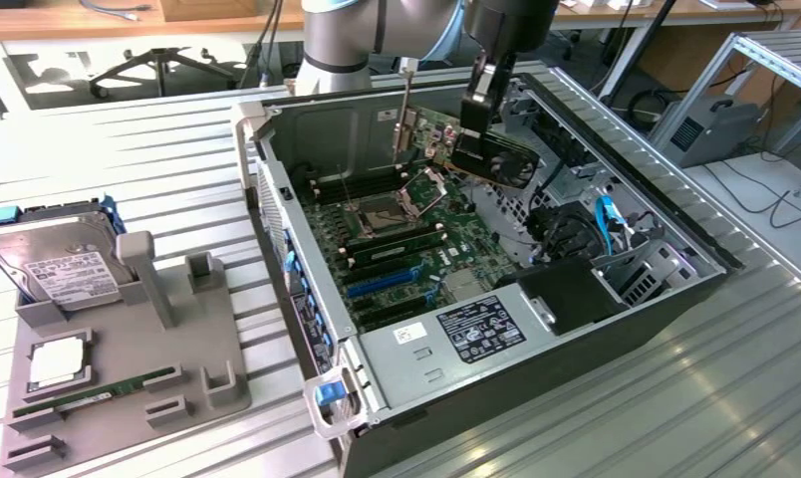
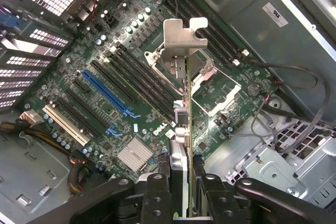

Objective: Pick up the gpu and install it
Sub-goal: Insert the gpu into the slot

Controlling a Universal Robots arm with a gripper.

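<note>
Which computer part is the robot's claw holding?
The gpu, the dark flat card with a silver bracket, clamped in the gripper above the motherboard; the hard drive and memory stick rest in the grey holder.

Robot arm point(image 1: 341, 40), upper centre of the exterior view: a smooth silver-grey cylinder, ringed by a darker grey band point(image 1: 337, 62) at the joint seam. To the exterior view's right of it sits a glossy black wrist housing point(image 1: 507, 18), with the slim black gripper point(image 1: 478, 124) below it. A dark cable point(image 1: 261, 45) hangs just beside the arm on the exterior view's left. In the wrist view the gripper point(image 2: 182, 184) is matte black, its two fingers point(image 2: 157, 195) built from flat linked bars pinned with round black bolt heads point(image 2: 124, 182).
</note>
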